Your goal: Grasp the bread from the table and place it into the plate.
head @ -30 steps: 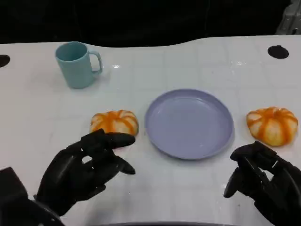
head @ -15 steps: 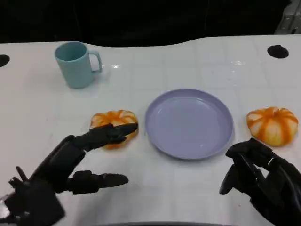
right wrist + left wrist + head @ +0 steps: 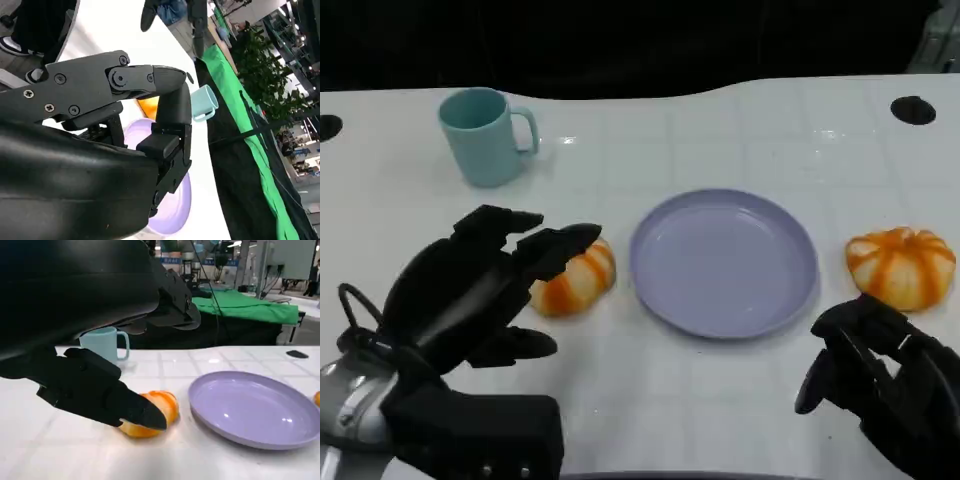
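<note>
An orange-striped bread [image 3: 578, 280] lies on the white table just left of the lilac plate [image 3: 723, 262]. My left hand [image 3: 470, 300] is open and arched over the bread's left side, fingers spread above it. In the left wrist view the thumb [image 3: 105, 392] sits low in front of the bread [image 3: 152, 410] while the other fingers [image 3: 170, 295] hover well above it, with the plate [image 3: 255, 410] beside. A second bread [image 3: 900, 265] lies right of the plate. My right hand [image 3: 880, 385] rests near the front edge, fingers curled in on nothing.
A teal mug [image 3: 485, 135] stands at the back left, also seen as the mug [image 3: 105, 342] behind the bread. Two black round holes [image 3: 912, 110] mark the table's far corners. The table's far edge borders a dark backdrop.
My left hand has moved forward, its fingers now arching over the bread's left side. The right hand has hardly moved.
</note>
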Controlling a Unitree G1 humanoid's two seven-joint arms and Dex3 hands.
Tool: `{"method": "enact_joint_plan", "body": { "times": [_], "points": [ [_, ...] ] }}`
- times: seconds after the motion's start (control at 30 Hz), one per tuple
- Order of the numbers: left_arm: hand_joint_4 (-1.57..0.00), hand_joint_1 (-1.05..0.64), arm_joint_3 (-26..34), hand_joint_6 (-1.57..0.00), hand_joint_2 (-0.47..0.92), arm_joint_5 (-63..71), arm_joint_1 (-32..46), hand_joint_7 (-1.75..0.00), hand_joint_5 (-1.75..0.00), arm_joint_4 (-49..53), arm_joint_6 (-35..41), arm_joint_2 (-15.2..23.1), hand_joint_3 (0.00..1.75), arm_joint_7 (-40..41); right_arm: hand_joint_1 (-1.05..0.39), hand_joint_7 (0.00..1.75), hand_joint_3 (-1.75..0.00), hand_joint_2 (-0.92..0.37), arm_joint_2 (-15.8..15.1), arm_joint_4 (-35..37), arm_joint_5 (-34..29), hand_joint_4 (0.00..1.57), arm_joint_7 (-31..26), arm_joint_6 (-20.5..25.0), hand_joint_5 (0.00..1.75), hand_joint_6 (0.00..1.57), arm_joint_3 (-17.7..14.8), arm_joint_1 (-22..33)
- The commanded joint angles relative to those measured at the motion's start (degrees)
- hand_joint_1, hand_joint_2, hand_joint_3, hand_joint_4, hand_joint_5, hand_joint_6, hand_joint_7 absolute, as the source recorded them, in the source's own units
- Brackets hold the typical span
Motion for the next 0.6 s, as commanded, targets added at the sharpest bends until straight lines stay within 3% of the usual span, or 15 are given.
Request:
{"method": "enact_joint_plan", "body": {
  "times": [0.03,0.2,0.6],
  "points": [
    [0.0,-0.21,-2.0,-0.26,0.72,3.4,-1.6,-0.01,-0.36,-1.0,2.6,1.5,0.01,1.4,-0.48,1.41,-0.31,-0.9,-0.5,-0.1,0.5,0.61,-0.3,0.4,1.75,0.52,-0.6,0.4],
    [0.0,-0.15,-3.8,-0.26,0.72,5.5,-2.5,0.0,-0.27,-1.1,4.6,1.9,0.0,1.7,-0.47,1.4,-0.31,-0.9,-0.3,0.0,0.8,0.6,-0.3,0.6,1.75,0.51,-0.6,0.3],
    [0.0,-0.11,-12.4,-0.23,0.7,10.6,-11.8,0.0,-0.21,7.1,18.5,-2.1,0.0,-3.8,-0.48,1.41,-0.3,-0.91,-0.5,-1.2,-0.1,0.61,-1.1,0.7,1.75,0.51,-0.1,0.6]
  ]
}}
